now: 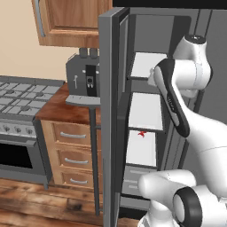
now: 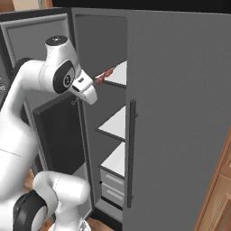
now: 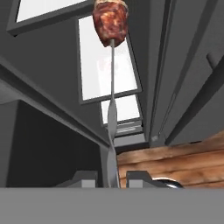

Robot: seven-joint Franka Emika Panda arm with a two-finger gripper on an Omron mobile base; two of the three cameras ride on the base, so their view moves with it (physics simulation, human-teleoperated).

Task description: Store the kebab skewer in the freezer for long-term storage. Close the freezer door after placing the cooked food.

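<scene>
The kebab skewer (image 2: 103, 76) sticks out of my gripper (image 2: 91, 85), which is shut on its thin stick, and its red-brown chunks reach toward the freezer's upper white shelf (image 2: 119, 74). In the hand view the stick (image 3: 112, 131) rises from between the gripper's (image 3: 112, 178) tips to a meat chunk (image 3: 110, 22) at the top. The freezer (image 1: 146, 111) stands open with its white shelves showing. The freezer door (image 1: 111, 111) is swung wide to the left, its inner face (image 2: 27, 40) behind my arm.
A small bright red item (image 1: 142, 133) lies on a lower freezer shelf. The fridge's other grey door (image 2: 180, 113) is closed, with a vertical bar handle (image 2: 132, 153). A grey appliance (image 1: 83, 75) sits on the wooden counter left of the door, beside a stove (image 1: 22, 95).
</scene>
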